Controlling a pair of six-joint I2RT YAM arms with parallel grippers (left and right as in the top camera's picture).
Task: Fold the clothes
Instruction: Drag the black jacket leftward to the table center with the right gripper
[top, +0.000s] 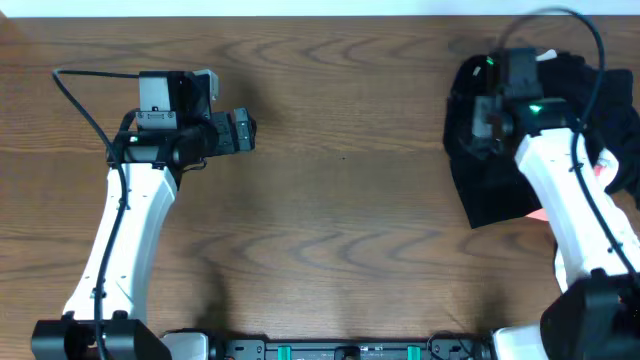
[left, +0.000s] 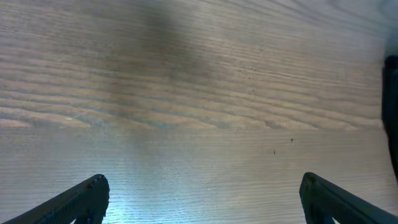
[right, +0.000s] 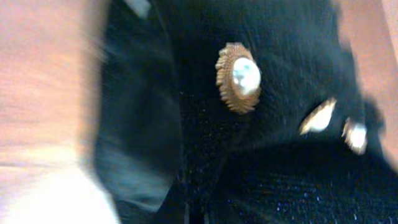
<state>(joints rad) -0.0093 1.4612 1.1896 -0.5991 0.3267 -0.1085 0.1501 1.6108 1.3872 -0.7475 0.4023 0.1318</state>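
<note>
Lying at the right edge of the table (top: 340, 230) is one pile of clothes (top: 490, 195), mostly black nubbly knit, with a pink scrap (top: 603, 172) peeking out. Three round pearly buttons (right: 245, 76) in ridged gold rims show on the knit, blurred. The right gripper (top: 487, 112) is moving well above the table, fingers together; whether cloth is caught I cannot tell. The left gripper (top: 250, 132) hovers over wavy wood grain, fingers wide apart.

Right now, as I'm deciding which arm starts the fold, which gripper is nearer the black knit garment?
Right. The right gripper is buried in the black knit garment, closed on its fabric; the left gripper hangs open over bare table, far off to the garment's left.
</note>
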